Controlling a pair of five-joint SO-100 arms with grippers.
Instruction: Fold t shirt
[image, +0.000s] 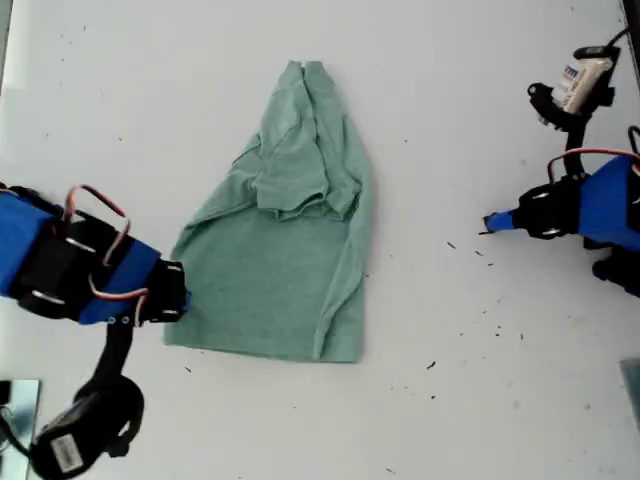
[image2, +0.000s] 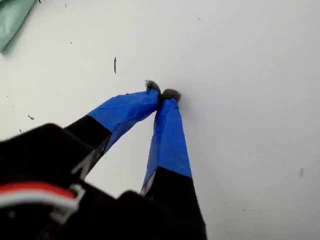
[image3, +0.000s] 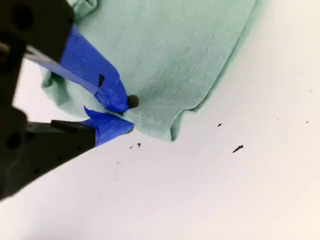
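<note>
White table (image: 470, 90) all around, dotted with tiny dark specks. In the middle, the t shirt (image: 285, 290), pale green, partly folded, sleeves tucked in, neck end toward the top of the exterior view. At the exterior view's left, my second gripper (image3: 129, 114), fingers pinched tight on the shirt's bottom corner. At the exterior view's right, my first gripper (image2: 162, 94), well apart from the shirt, blue fingertips (image2: 170, 125) pressed together, holding nothing, just over bare table.
</note>
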